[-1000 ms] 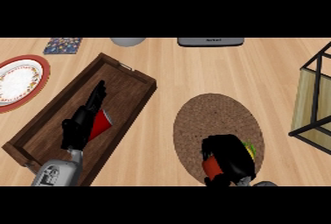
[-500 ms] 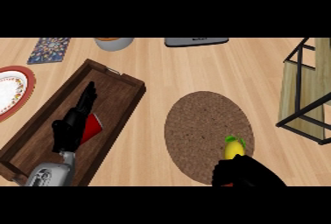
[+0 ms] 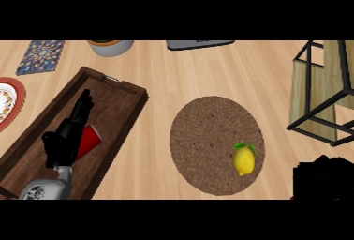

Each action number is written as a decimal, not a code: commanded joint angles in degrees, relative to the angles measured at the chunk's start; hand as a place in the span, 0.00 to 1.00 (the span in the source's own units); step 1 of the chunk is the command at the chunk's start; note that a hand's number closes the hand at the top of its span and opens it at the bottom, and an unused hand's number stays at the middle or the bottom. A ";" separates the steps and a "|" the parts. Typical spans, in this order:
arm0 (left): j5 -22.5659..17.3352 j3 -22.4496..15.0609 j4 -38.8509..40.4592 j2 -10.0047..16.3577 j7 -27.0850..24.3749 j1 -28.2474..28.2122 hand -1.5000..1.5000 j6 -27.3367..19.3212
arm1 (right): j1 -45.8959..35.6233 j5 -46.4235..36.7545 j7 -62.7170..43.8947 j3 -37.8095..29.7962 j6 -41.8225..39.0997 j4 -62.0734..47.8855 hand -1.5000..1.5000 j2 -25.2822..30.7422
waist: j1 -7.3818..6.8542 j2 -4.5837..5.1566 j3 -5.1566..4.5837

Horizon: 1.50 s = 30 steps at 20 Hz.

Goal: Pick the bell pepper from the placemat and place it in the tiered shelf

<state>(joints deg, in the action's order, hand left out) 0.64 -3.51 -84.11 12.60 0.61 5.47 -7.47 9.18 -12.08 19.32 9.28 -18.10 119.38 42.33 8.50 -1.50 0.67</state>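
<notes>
Looking down in the head view, a lemon, yellow with green leaves, lay on the round woven placemat [image 3: 207,126] near its right edge, and nothing was touching it. The right hand [image 3: 322,177] showed only as a dark mass at the lower right, just beside the placemat; it was closed, holding the red bell pepper. The left hand [image 3: 68,138] rested open over the wooden tray [image 3: 124,93], holding nothing, with a red object [image 3: 90,140] beneath it. To my eye the grasp was already made. Doing it well would mean keeping the right hand closed on the pepper. It could then swing toward the tiered shelf [image 3: 319,93], which stood well apart on the surface [image 3: 207,70].
</notes>
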 commanded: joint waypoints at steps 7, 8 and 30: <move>-0.57 0.14 -1.39 0.67 -0.01 -2.02 0.50 1.04 | 1.79 24.93 15.00 -33.85 -8.77 -14.91 1.00 10.42 | -1.82 0.37 -0.43; 0.15 -0.81 -1.40 -0.33 -0.30 -1.33 0.50 0.41 | 1.34 26.90 16.26 -37.12 -11.26 -16.79 1.00 12.92 | -1.53 0.38 -0.50; 2.85 -5.32 2.36 -4.58 1.08 5.84 0.50 2.33 | -8.91 35.51 24.84 -50.77 -23.46 -57.96 1.00 33.45 | -9.64 1.82 -0.55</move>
<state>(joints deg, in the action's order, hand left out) 2.82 -8.13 -82.33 9.00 1.29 10.90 -4.87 2.96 25.95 33.99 -43.28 -35.90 64.17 75.53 -0.82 0.27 0.13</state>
